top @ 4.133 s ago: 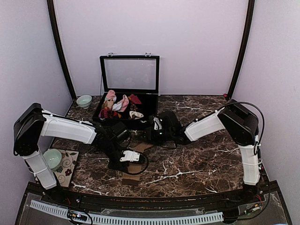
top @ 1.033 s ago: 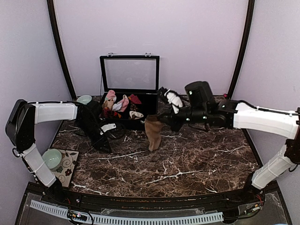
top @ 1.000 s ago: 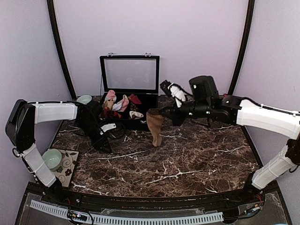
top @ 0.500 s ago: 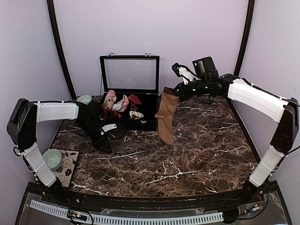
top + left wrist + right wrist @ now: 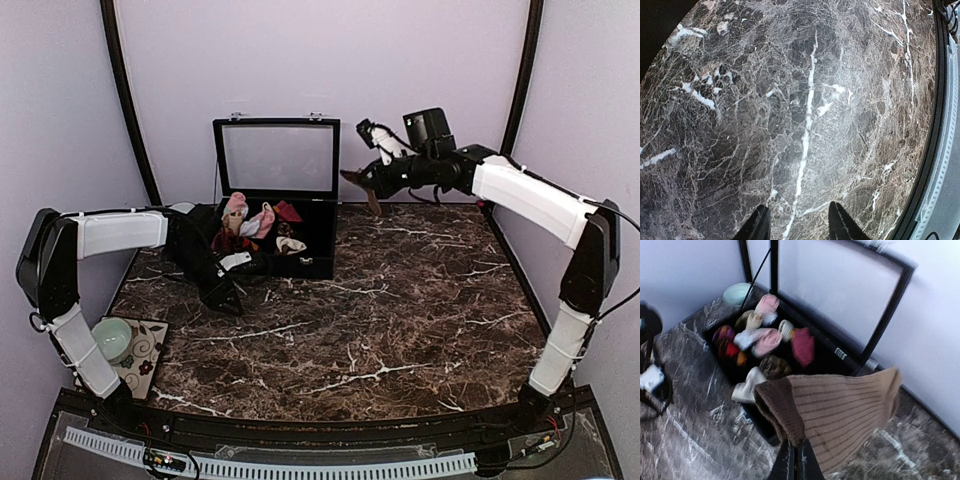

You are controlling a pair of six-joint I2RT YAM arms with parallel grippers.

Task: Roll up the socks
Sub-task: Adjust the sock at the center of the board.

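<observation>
While the right pincer (image 5: 794, 455) is clenched on a tan ribbed sock (image 5: 840, 405), that sock is held in the air, clear of the marble surface (image 5: 400, 320), near the right edge of the open box (image 5: 312, 262). The left pincer (image 5: 799, 212) is released, jaws apart with nothing between them, low over the surface in front of the box.

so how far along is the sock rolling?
Done: several rolled bundles sit in the open case. In hand: the right gripper, jaws shut, holds the tan-brown sock aloft, unrolled. To do: rolling it; the left gripper hangs open, empty, over the table.
</observation>
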